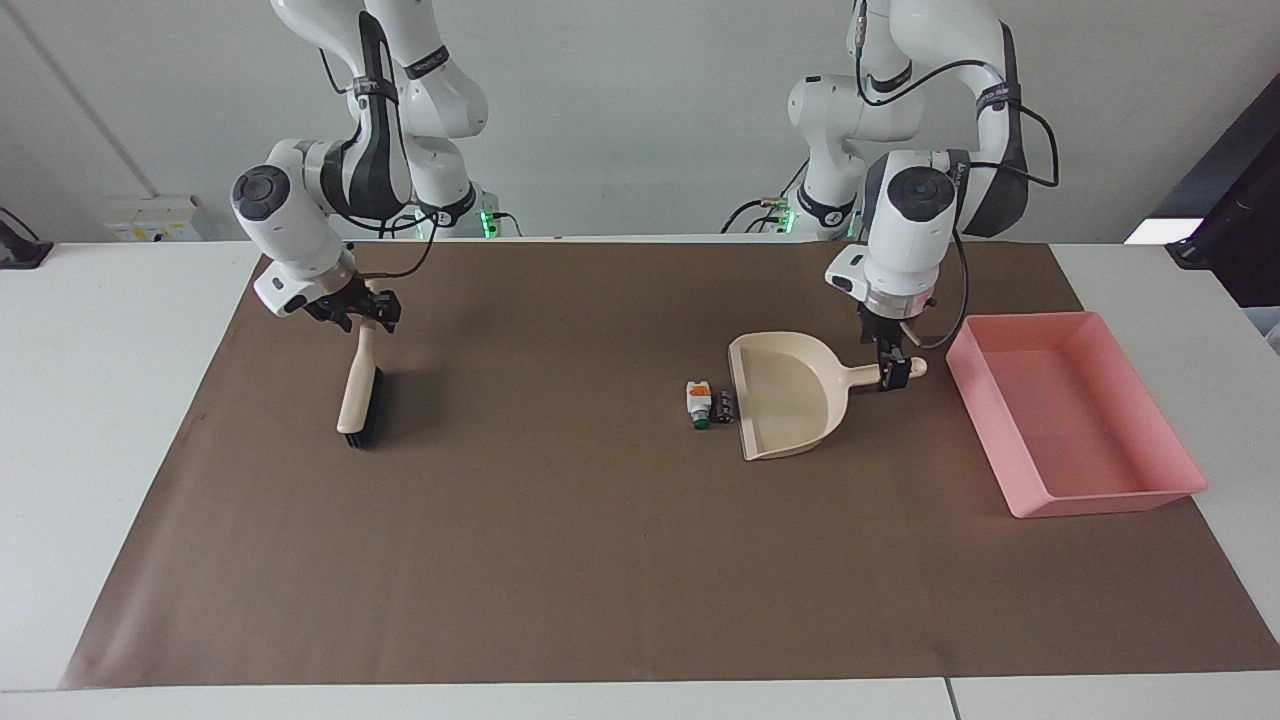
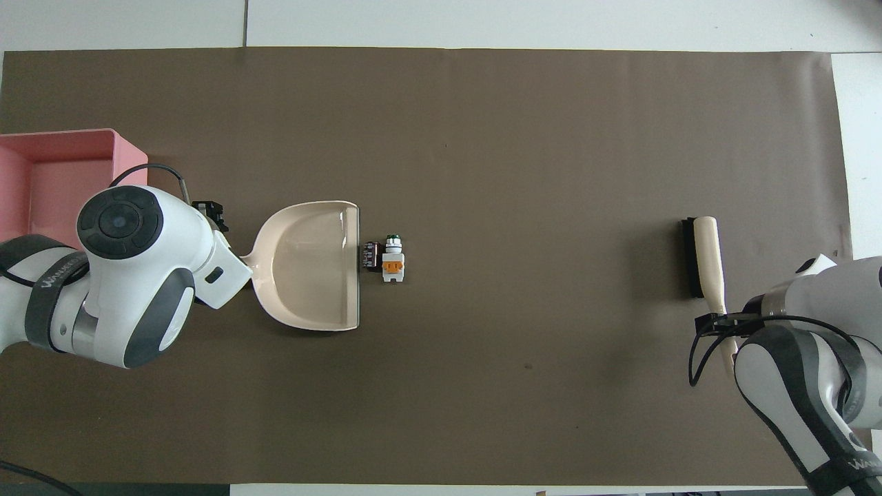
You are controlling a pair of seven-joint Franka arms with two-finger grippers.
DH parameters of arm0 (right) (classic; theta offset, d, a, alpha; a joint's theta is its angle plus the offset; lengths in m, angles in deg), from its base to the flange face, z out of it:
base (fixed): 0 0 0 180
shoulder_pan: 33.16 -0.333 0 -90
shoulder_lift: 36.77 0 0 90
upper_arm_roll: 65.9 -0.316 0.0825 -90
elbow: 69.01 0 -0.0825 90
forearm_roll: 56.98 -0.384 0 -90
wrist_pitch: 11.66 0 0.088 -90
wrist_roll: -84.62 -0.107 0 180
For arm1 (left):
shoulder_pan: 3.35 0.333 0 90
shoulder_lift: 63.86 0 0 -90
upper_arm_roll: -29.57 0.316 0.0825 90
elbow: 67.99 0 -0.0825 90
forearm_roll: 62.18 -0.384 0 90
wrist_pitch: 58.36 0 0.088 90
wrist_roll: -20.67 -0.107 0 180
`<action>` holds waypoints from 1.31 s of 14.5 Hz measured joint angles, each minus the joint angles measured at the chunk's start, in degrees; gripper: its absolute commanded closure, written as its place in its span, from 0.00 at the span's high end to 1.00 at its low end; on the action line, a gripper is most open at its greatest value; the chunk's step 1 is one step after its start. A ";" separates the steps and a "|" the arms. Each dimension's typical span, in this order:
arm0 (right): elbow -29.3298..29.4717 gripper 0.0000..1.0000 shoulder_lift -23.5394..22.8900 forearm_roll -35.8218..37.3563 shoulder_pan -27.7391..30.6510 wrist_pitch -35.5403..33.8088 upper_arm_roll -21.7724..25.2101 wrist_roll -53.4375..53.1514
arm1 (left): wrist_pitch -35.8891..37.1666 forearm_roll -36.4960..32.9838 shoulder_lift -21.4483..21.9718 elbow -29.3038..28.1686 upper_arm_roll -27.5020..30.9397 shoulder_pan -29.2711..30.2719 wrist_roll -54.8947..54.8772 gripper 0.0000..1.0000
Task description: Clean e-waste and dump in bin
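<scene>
E-waste [image 1: 709, 403] lies beside dustpan [image 1: 790, 395]; pink bin [image 1: 1075, 425] empty.

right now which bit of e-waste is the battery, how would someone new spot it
Find the cream dustpan mid-mat, between the pink bin and the brush. Two tiny pieces lie side by side at its open mouth. The battery is the black one against the dustpan's lip; the white block with orange and green marks lies beside it, toward the brush.
</scene>
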 measured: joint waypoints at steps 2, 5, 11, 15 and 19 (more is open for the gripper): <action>0.00 0.14 0.03 0.00 -0.01 -0.17 -0.02 0.00 | -2.50 -0.86 0.03 -1.88 0.15 0.05 0.42 0.96; 0.01 0.00 0.13 0.00 -0.03 -1.16 -0.04 0.00 | -5.23 -1.23 0.04 -4.15 0.18 0.05 1.15 0.93; 4.46 0.00 0.16 -0.02 -1.45 -8.58 -0.35 -0.03 | -5.79 -1.32 0.06 -6.40 0.18 0.05 1.54 0.66; 13.37 0.00 0.08 -0.08 -12.40 -17.56 -0.72 -8.78 | -5.80 -1.37 0.07 -6.46 0.18 0.05 1.58 0.14; 16.92 0.00 -2.60 -0.13 -25.88 -15.73 -1.25 -18.35 | -6.05 -1.49 0.26 -5.75 0.20 0.07 1.54 0.00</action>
